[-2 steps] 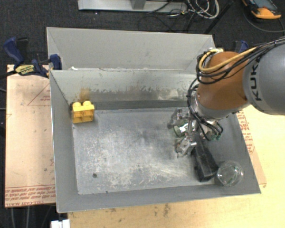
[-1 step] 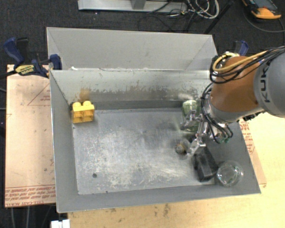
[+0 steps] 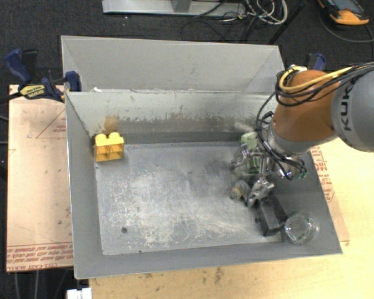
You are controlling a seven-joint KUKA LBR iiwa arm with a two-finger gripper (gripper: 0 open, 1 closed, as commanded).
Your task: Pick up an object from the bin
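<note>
A yellow toy block was seen in the left rear corner of the bin, close against the left wall. The middle of the floor was left bare, so wide room lay open there. Towards the right wall the jaws were held low over the floor; whether they were apart or together could not be told. Just in front of them a black oblong thing was laid flat, with a clear round cup beside it in the right front corner.

High oblique view over bin
</note>
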